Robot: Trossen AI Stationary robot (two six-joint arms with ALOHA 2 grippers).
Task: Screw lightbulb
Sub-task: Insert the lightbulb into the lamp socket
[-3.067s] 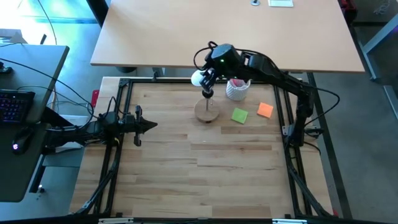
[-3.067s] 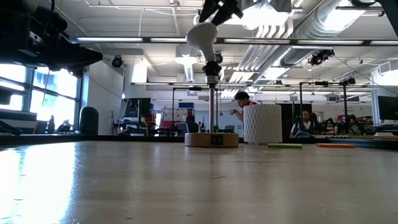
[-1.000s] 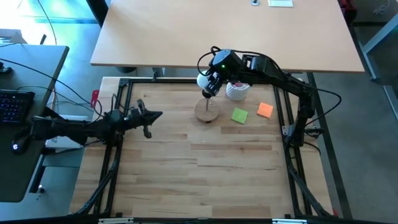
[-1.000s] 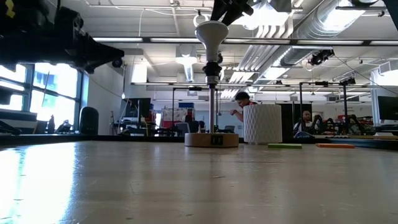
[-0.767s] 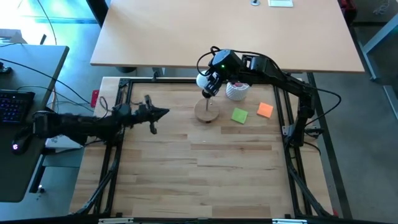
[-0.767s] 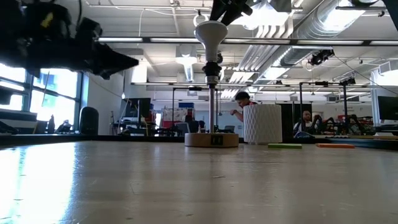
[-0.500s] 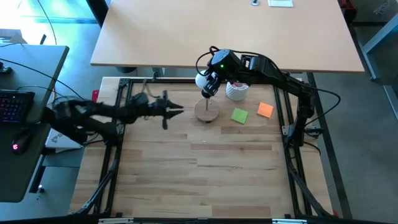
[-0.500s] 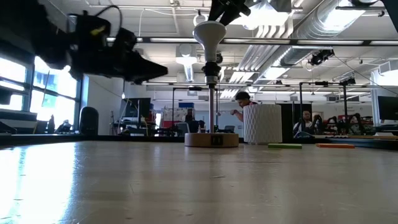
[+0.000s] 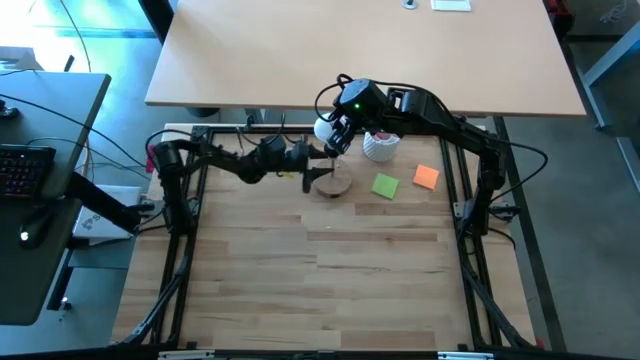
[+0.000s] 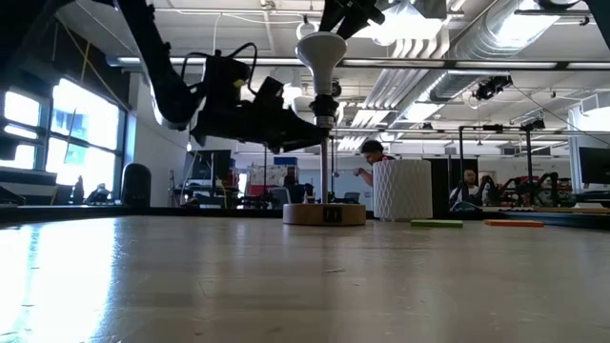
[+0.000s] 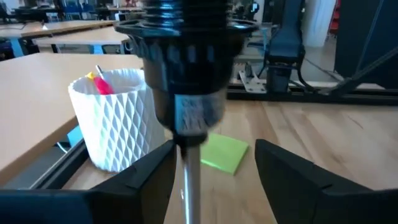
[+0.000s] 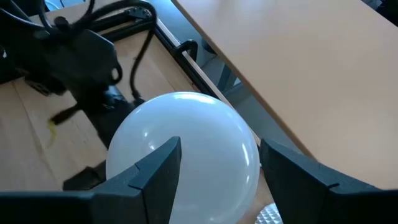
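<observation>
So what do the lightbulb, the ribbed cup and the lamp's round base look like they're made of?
Lightbulb: frosted white glass or plastic, smooth, with soft window reflections. Ribbed cup: matte white plastic by its look, faceted diamond pattern, possibly 3D-printed. Round base: pale unpainted wood, like the table.

Smooth glossy white lightbulb (image 12: pixel 183 146); pale wood table (image 9: pixel 330 280), ribbed white cup (image 11: pixel 115 118)

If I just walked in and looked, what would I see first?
Probably the white lightbulb, sitting on top of the black socket on a thin pole at the far middle of the table, with the right end effector around its round top. Next, the left end effector has its open fingers on either side of the pole just below the socket. Beside them stands a white ribbed cup, then a green note and an orange note.
</observation>
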